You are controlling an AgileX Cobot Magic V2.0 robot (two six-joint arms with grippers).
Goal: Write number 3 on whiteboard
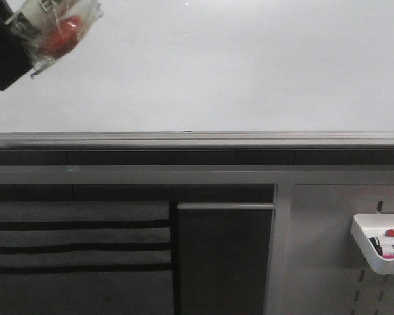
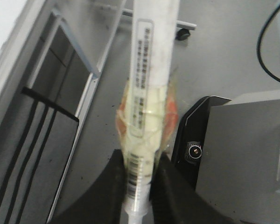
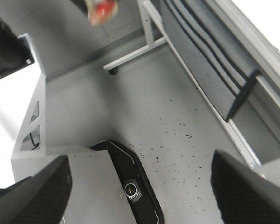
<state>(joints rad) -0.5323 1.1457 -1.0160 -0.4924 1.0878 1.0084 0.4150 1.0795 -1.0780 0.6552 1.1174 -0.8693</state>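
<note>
The whiteboard fills the upper half of the front view, glossy and white, with a grey metal edge rail along its bottom. I see no number 3 on the board. My left gripper is at the top left in front of the board. In the left wrist view it is shut on a white marker wrapped in clear tape with a red part. My right gripper is open and empty over the grey floor; it does not show in the front view.
A small white tray with markers hangs on a pegboard at the lower right. Below the rail are grey panels and a dark cabinet door. A robot base with a camera lies under the right gripper.
</note>
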